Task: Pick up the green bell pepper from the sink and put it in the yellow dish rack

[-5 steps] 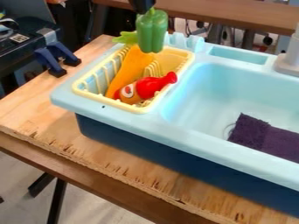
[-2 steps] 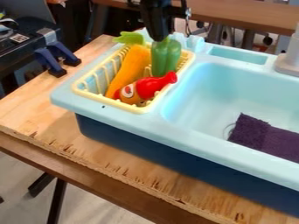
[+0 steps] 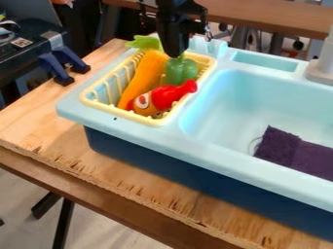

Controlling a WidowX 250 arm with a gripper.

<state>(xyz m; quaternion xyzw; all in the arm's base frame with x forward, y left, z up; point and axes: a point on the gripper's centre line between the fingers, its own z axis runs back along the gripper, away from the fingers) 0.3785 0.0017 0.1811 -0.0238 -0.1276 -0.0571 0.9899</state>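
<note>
The claw (image 3: 175, 54) is narrow, its black tips closed on the top of a green pepper (image 3: 181, 72). The pepper, smooth, lobed and blocky, is upright inside the yellow rack (image 3: 96, 103), toward its far right corner. The rack is ribbed plastic with a rounded rim, set in the left end of a glossy pale-blue sink (image 3: 144, 131), near the far left corner of the bench (image 3: 39, 124).

Crowding the pepper are a long, tapering orange carrot (image 3: 139, 78) on its left, green leaves poking past the rack's far rim, and a shiny red-and-orange toy (image 3: 162, 97) in front, lying tilted with its flared red end over the right rim. Whether the pepper touches either, I cannot tell.

In the basin, a dark purple, nubby cloth (image 3: 296, 151) lies toward the near side. A grey tap (image 3: 322, 68) rises at the far side. The bench is bare, grained wood, splintered along its near edge; two blue clamps (image 3: 63, 63) are by its left edge.
</note>
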